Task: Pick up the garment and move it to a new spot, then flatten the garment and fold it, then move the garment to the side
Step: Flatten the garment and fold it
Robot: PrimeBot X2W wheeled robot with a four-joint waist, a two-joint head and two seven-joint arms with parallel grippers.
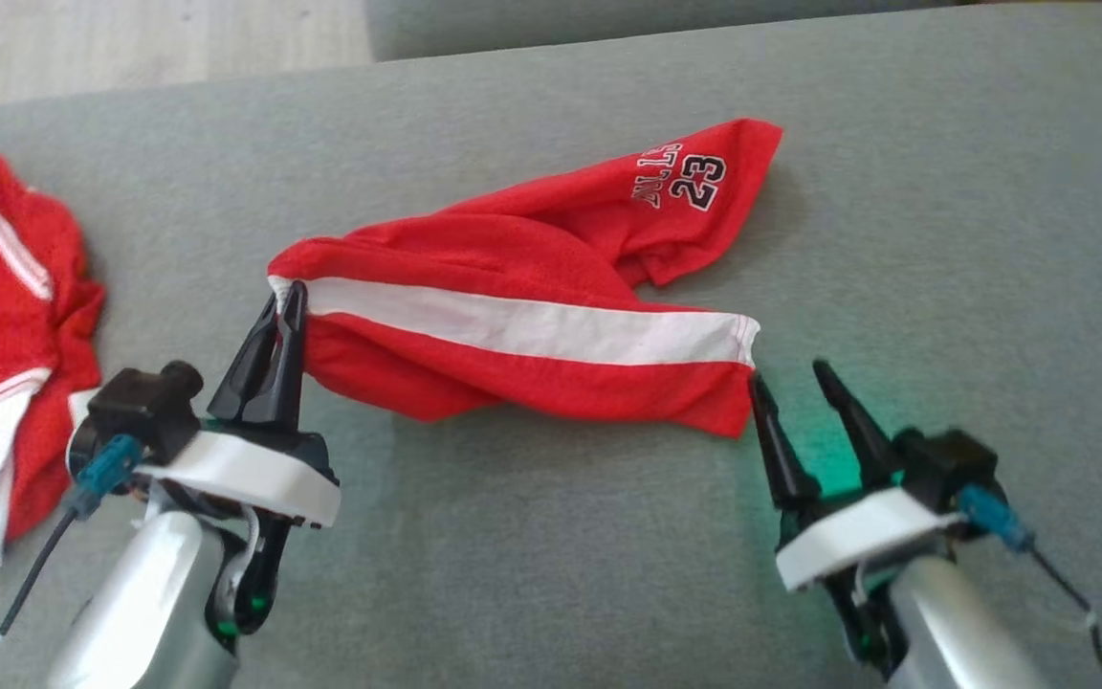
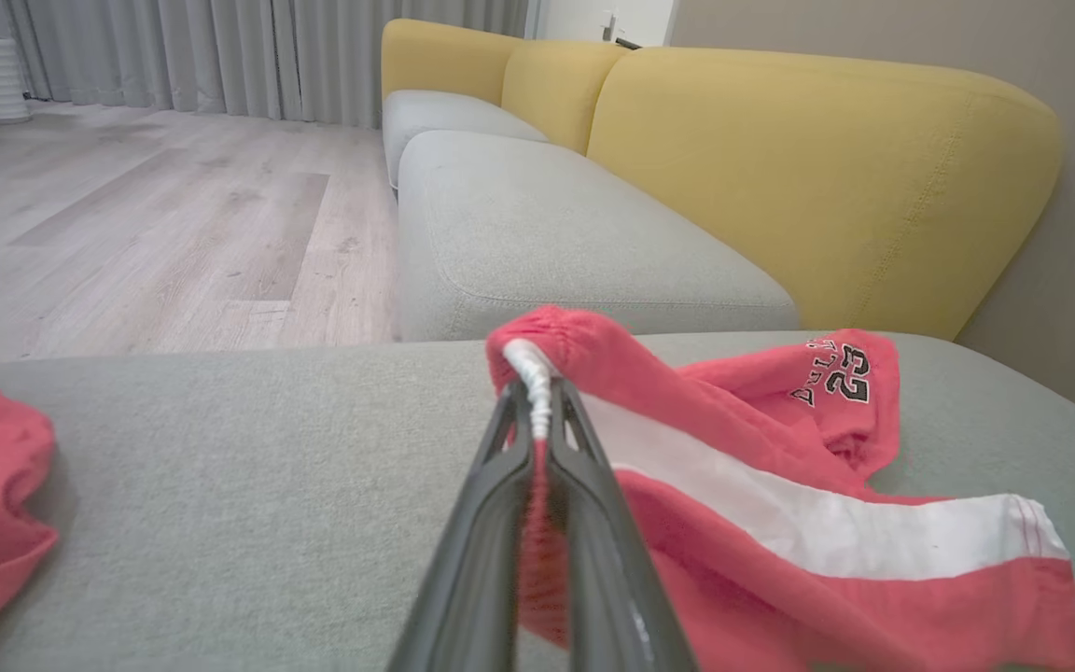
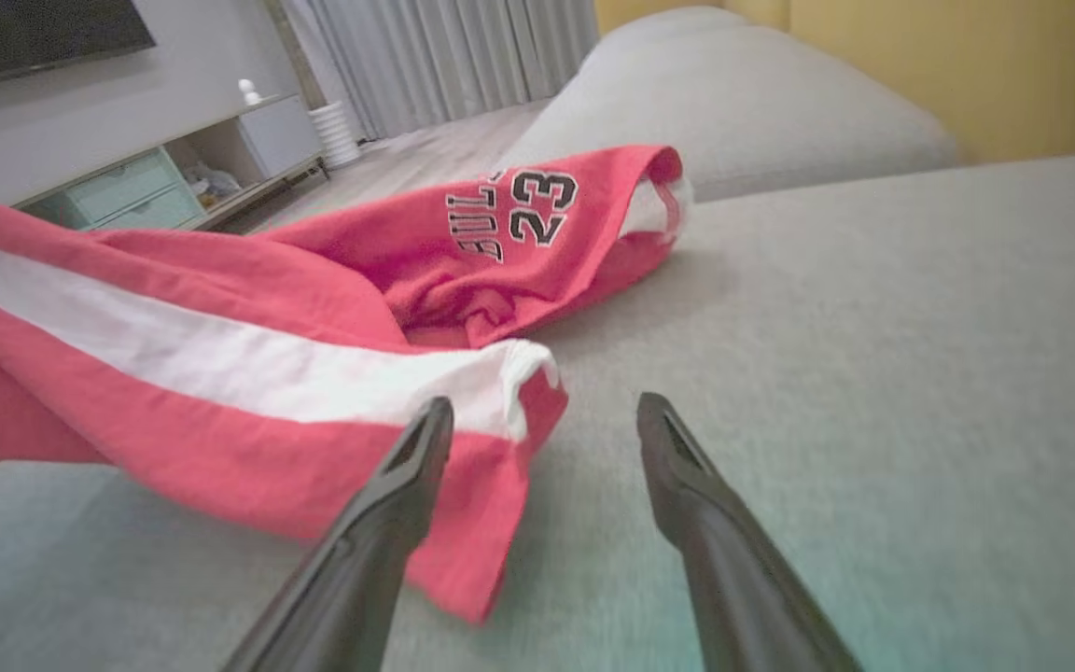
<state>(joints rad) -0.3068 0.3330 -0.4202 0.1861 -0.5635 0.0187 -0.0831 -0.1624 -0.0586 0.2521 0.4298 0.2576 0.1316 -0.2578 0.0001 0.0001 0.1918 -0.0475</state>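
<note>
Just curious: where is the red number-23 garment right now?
Head view: the garment lies on the grey cushion, left end pinched by the left end effector, right corner beside the open right end effector.

Head cam sits up high and looks steeply down on the grey cushion (image 1: pixel 551 555), with the left gripper (image 1: pixel 293 292) and right gripper (image 1: pixel 787 371) poking up from the bottom. Left wrist cam rides low, right behind its gripper, facing across the cushion toward the yellow sofa back (image 2: pixel 827 168) and wood floor (image 2: pixel 127 215). Right wrist cam is just as low and close, facing the curtains (image 3: pixel 463 47). All three share the red garment (image 1: pixel 513 258) just ahead of the fingertips.
</note>
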